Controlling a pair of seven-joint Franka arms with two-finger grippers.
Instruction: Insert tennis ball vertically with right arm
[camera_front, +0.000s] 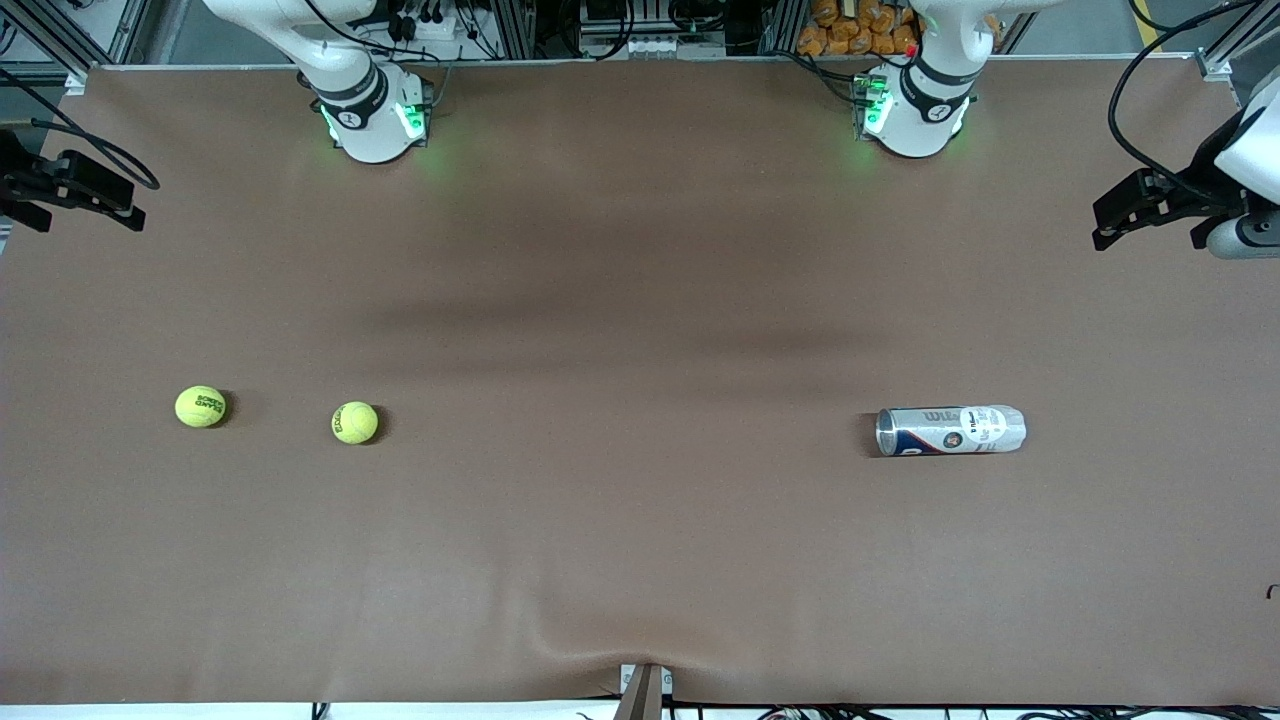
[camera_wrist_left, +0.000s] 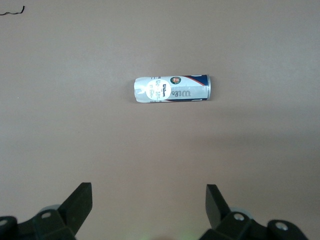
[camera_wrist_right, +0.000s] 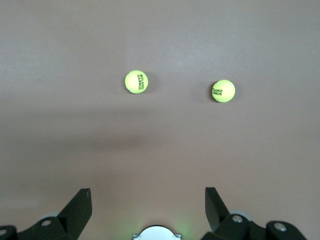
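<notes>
The bench (camera_front: 640, 560) carries just three things. The can (camera_front: 950, 430) lies on its side toward the left arm's end, long axis along the bench, silver mouth pointing toward the balls at nine o'clock on the front view. It isn't upright, so a vertical drop isn't ready yet, I'd say. Two balls sit toward the right arm's end: the inner ball (camera_front: 355, 422), then the outer ball (camera_front: 200, 406). The right end effector (camera_wrist_right: 148, 207) hangs above them, fingers spread, empty, and it's the closer one. The left end effector (camera_wrist_left: 149, 205) waits over the can, released too.
</notes>
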